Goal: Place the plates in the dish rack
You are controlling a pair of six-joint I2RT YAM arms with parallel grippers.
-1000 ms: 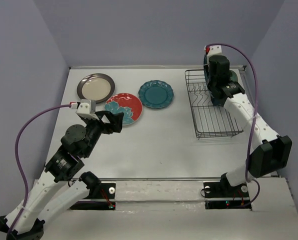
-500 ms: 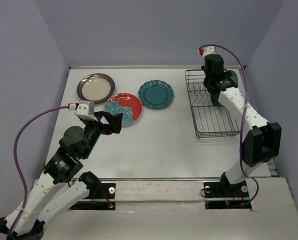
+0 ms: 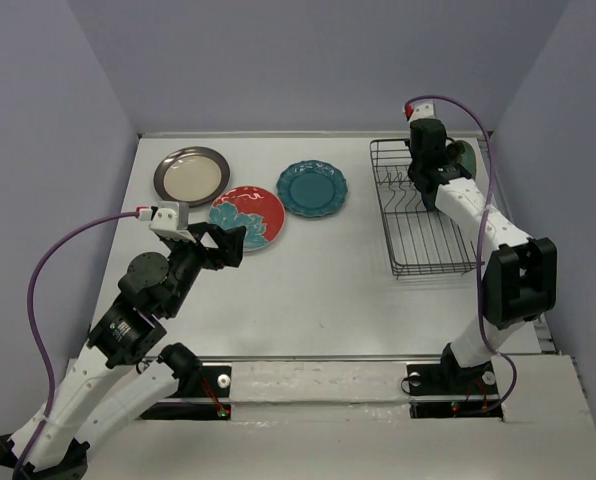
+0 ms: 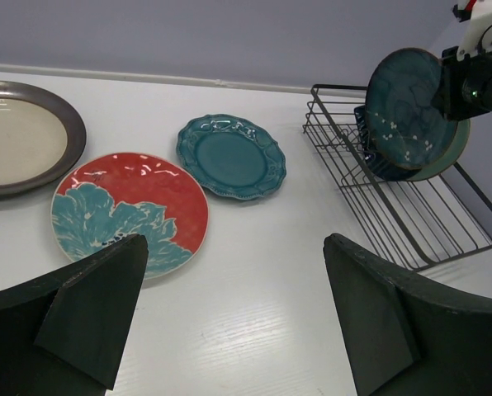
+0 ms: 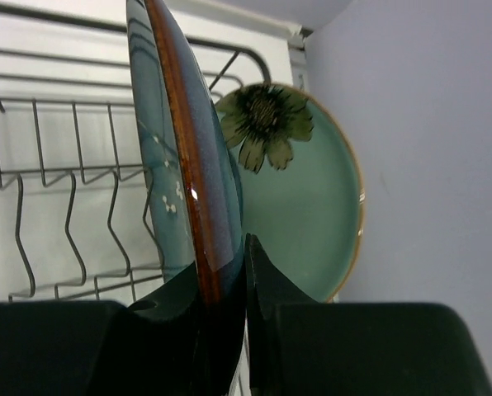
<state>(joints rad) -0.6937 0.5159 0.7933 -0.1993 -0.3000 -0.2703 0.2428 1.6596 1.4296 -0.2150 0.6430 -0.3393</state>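
My right gripper (image 3: 425, 168) is shut on the rim of the glossy dark teal plate (image 5: 188, 165) and holds it on edge over the far end of the dish rack (image 3: 433, 240). It shows upright in the left wrist view (image 4: 407, 103). The pale mint plate with a flower (image 5: 308, 198) stands in the rack just behind it. A dark blue plate (image 4: 384, 167) stands low in the rack. The cream plate (image 3: 190, 174), red floral plate (image 3: 248, 217) and scalloped teal plate (image 3: 311, 188) lie flat on the table. My left gripper (image 3: 223, 245) is open and empty, near the red floral plate.
The rack (image 4: 411, 214) sits at the far right, close to the right wall (image 5: 428, 165). Its upright prongs (image 5: 73, 214) stand to the left of the held plate. The back wall runs just behind the rack and plates.
My right arm has lowered the dark teal plate a little, over the rack's far end. The left arm and the three table plates have not moved.
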